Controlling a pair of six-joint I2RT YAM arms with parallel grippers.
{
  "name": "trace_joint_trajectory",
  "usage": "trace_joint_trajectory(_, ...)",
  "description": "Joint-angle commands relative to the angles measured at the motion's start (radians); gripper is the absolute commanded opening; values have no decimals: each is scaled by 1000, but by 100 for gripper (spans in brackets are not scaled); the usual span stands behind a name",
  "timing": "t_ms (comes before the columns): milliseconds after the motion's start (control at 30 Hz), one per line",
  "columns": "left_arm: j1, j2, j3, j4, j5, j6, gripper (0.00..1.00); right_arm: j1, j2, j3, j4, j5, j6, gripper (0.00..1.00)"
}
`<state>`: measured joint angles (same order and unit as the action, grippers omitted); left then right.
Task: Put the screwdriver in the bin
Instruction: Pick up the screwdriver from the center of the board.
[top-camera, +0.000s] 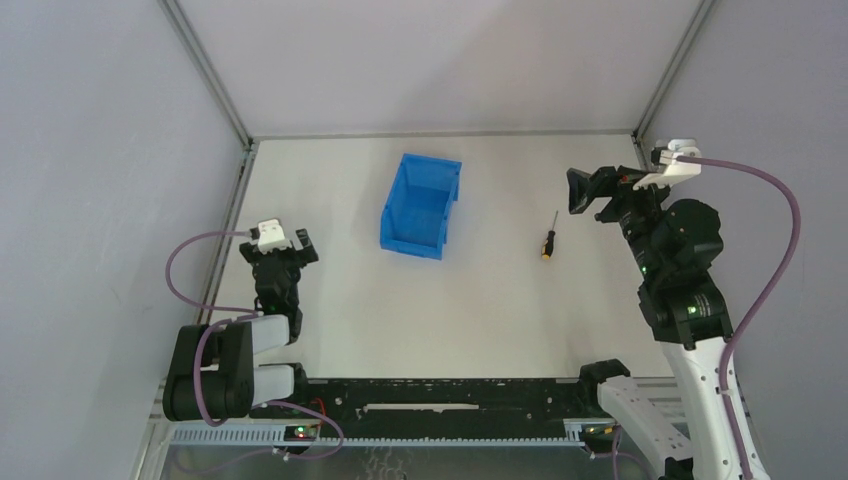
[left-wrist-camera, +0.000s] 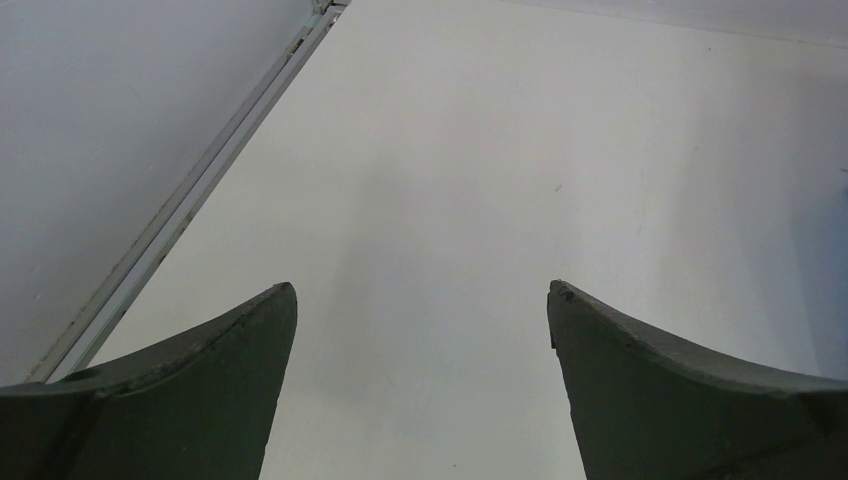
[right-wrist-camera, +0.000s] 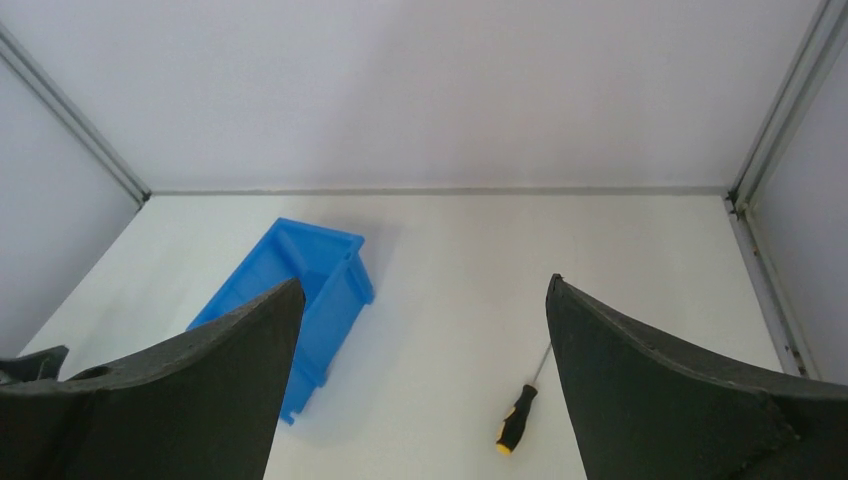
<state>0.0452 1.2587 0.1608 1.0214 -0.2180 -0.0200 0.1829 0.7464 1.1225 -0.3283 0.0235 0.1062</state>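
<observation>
The small screwdriver (top-camera: 548, 240), black handle with an orange-yellow end and a thin shaft, lies flat on the white table right of the blue bin (top-camera: 421, 205). The bin is empty as far as I can see. My right gripper (top-camera: 585, 193) is open and empty, raised above the table right of the screwdriver. In the right wrist view the screwdriver (right-wrist-camera: 518, 416) lies below, between the spread fingers, and the bin (right-wrist-camera: 300, 290) is to the left. My left gripper (top-camera: 290, 243) is open and empty at the left, far from both; its view shows only bare table.
Grey walls with metal corner rails enclose the table on three sides. A metal rail (left-wrist-camera: 190, 205) runs along the left edge close to the left gripper. The arm bases and a black cable track (top-camera: 440, 395) line the near edge.
</observation>
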Motion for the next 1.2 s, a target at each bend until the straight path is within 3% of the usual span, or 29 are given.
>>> trace_joint_trajectory(0,-4,-3,36,22,-10,-5,100,-5,6,54,-114,-35,37,100)
trace_joint_trajectory(367,-4,-2,36,22,-10,-5,100,-6,127,56,-146,55,42,100)
trace_joint_trajectory(833,-4,-2,37,22,-10,-5,100,-54,465,55,-168,91,120,100)
trace_joint_trajectory(1167,-4,-3,36,22,-10,-5,100,-65,720,37,-93,127,144,100)
